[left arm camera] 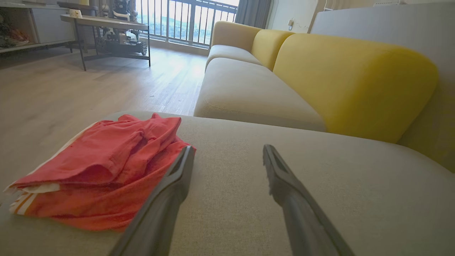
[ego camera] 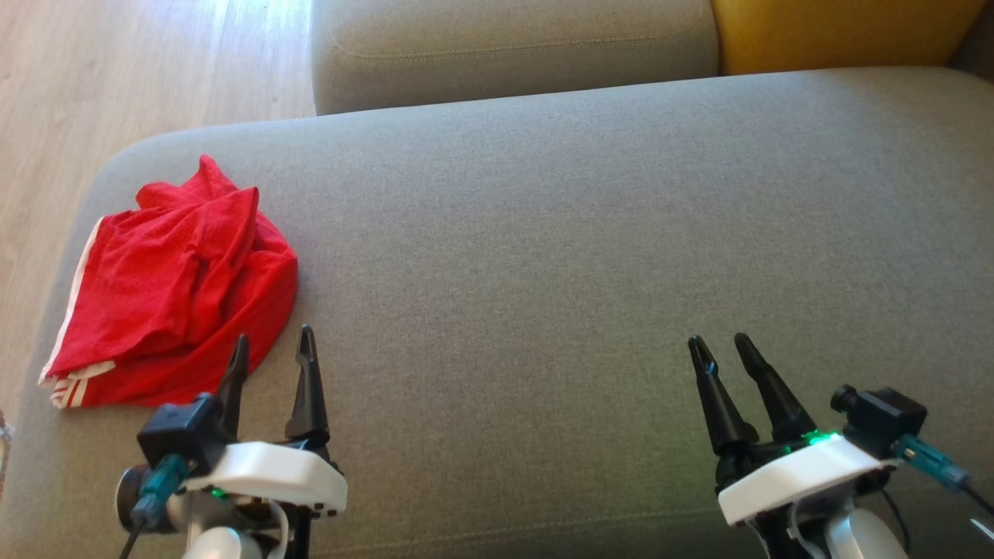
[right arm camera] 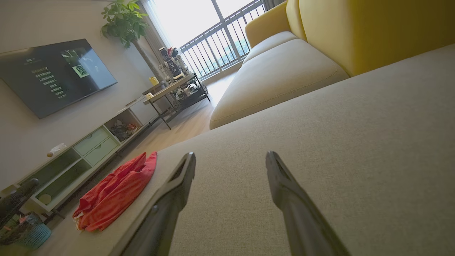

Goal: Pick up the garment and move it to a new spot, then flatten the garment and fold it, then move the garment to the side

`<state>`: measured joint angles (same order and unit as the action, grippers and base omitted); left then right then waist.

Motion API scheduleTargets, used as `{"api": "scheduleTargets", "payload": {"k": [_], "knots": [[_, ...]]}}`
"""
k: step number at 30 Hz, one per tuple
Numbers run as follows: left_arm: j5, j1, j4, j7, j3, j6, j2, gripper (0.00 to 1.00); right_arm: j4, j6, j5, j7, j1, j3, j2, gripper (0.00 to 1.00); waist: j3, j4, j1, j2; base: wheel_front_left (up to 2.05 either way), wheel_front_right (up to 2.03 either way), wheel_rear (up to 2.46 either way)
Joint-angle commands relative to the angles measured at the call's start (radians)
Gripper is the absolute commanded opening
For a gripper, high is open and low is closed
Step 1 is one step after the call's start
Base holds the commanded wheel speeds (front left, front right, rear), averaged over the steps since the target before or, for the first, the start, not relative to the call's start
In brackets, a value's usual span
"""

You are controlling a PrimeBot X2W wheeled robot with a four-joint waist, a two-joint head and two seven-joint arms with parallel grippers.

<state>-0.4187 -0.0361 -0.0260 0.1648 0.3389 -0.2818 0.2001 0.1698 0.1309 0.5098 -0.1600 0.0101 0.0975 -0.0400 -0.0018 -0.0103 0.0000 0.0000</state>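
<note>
Head view: high up, looking steeply down on the grey sofa seat (ego camera: 582,256), both pairs of fingers (ego camera: 309,380) at the frame's bottom. Left wrist view: low, skimming that seat, red garment (left arm camera: 99,170) close at lower left. Right wrist view: equally low, tilted, same garment farther off at lower left; both wrist views share the yellow backrest (left arm camera: 355,78) at upper right.

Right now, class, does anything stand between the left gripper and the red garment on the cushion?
Nothing visible does. The left gripper, jaws open, is right beside the near edge of the red garment, over bare grey cushion. Toward the right gripper, the cushion also looks unobstructed.
</note>
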Motion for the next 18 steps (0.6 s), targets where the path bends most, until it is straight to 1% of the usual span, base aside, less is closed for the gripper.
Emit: {"api": "scheduleTargets", "payload": {"k": [1, 18], "knots": [[0.029, 0.045, -0.047, 0.015, -0.024, -0.007, 0.018, 1.0, -0.045, 0.0, -0.028, -0.02, -0.051, 0.024, -0.009, 1.0, 0.001, -0.001, 0.0, 0.0, 0.0, 0.0, 0.0], [0.246, 0.027, -0.102, 0.065, 0.002, -0.015, 0.013, 1.0, -0.094, 0.0, -0.233, -0.07, -0.06, 0.019, -0.01, 1.0, 0.008, -0.006, 0.0, 0.0, 0.0, 0.0, 0.0]]}}
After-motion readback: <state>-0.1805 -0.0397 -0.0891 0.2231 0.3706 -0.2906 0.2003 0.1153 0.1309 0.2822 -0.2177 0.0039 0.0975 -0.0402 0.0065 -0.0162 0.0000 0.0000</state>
